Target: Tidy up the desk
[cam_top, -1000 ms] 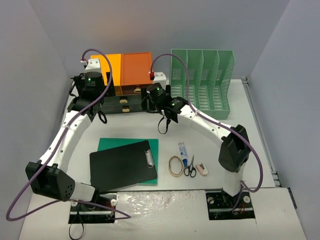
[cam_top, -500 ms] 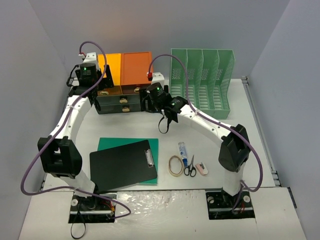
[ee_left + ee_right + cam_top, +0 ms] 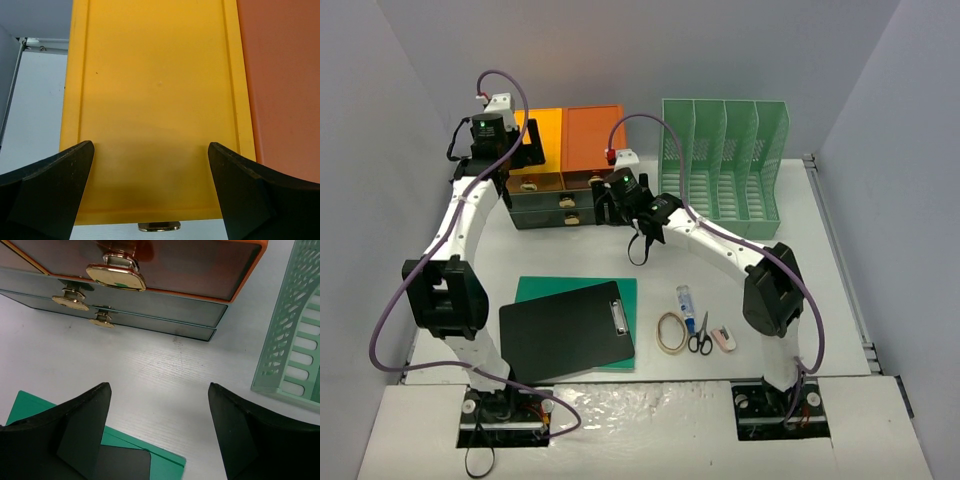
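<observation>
Near edge first: the white desk [image 3: 820,260] fills the floor of the grey-walled cell. A black clipboard [image 3: 567,330] lies tilted on a green folder [image 3: 545,288], its clip toward the right. Just right of it sit a roll of tape, scissors [image 3: 700,335], a small white tube with a blue cap [image 3: 687,300] and a small pink-and-white item [image 3: 724,339]; I can't tell what that last one is.

Mid-desk, my right gripper [image 3: 156,390] hangs over bare desk just in front of the drawer unit [image 3: 560,208], facing its brass knobs [image 3: 116,274]. Its jaws are spread fairly wide with nothing between them.

Farther back, my left gripper [image 3: 150,147] is above the yellow lid [image 3: 157,90] on the unit's left half. Its jaws are fully spread and hold nothing. The orange lid [image 3: 592,135] is beside the yellow one on the right.

The green file rack [image 3: 725,160] stands upright at the far right, next to the drawer unit.
</observation>
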